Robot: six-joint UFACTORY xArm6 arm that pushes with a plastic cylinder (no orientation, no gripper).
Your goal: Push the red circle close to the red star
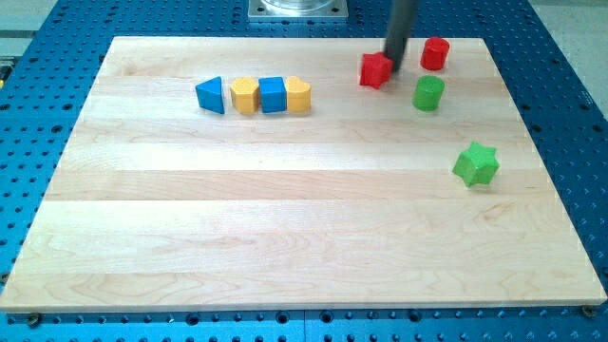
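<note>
One red circle [435, 53] right of my tip [392, 57], red star [376, 70] touching tip

Dark rod upright at view's top, my tip [393, 56] on board.

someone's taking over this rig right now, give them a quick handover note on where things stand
No claw on this arm: my tip sits between the red star and the red circle, right beside the star's right edge.
Both lie near the view's top right, with a gap between them; the green circle is just below.
Done: nothing settled yet.
Left: get to the circle's right side and push it left toward the star.
</note>
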